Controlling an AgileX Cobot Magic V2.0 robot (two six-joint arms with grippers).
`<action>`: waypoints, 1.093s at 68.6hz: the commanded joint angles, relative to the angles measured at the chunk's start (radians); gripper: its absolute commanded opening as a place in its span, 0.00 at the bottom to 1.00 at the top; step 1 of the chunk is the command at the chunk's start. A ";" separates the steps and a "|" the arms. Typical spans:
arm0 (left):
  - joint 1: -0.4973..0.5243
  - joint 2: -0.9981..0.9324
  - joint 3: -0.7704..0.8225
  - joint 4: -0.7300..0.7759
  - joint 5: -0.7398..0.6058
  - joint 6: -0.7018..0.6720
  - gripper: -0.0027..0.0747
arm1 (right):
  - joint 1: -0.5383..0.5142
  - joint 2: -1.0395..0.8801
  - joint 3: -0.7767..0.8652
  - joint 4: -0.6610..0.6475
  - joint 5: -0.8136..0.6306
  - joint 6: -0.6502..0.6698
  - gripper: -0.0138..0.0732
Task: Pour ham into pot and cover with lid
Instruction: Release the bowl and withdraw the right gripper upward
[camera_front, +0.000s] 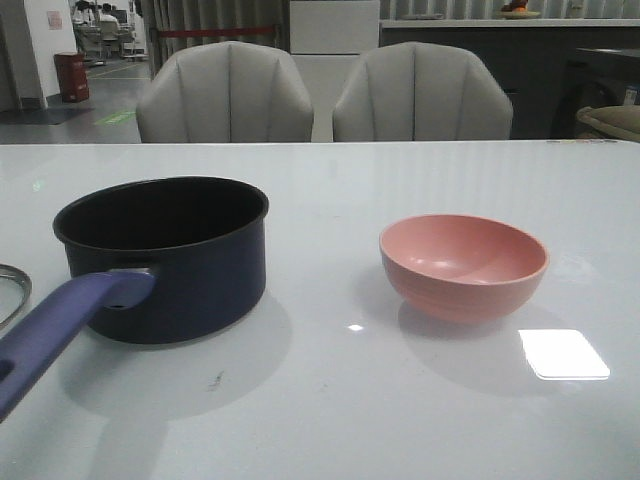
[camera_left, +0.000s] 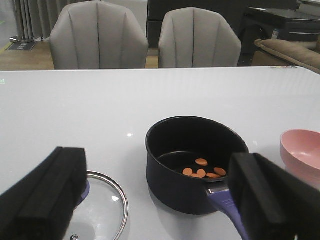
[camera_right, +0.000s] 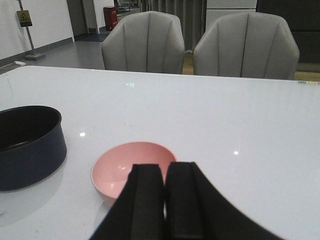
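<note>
Orange-pink ham (camera_left: 202, 172), about six chunks, lies in one pot (camera_left: 195, 162); one lid (camera_left: 102, 207) is partly cut off; left gripper (camera_left: 160, 210) gapes empty, right gripper (camera_right: 164, 200) closed, empty.

Lid (camera_front: 8, 292) cut by front view edge; ham (camera_left: 202, 172) hidden there.

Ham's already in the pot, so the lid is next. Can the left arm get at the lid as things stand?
Probably yes. The left gripper is open, and the lid lies flat on the table beside the pot with nothing on it, its knob beside one finger.
</note>
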 joint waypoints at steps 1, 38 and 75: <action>-0.006 0.056 -0.074 0.006 -0.040 -0.002 0.83 | 0.002 0.010 -0.027 -0.010 -0.093 -0.006 0.35; 0.105 0.740 -0.490 0.126 0.215 -0.190 0.83 | 0.002 0.010 -0.027 -0.010 -0.093 -0.006 0.35; 0.326 1.328 -0.794 -0.095 0.441 -0.004 0.83 | 0.002 0.010 -0.027 -0.010 -0.093 -0.006 0.35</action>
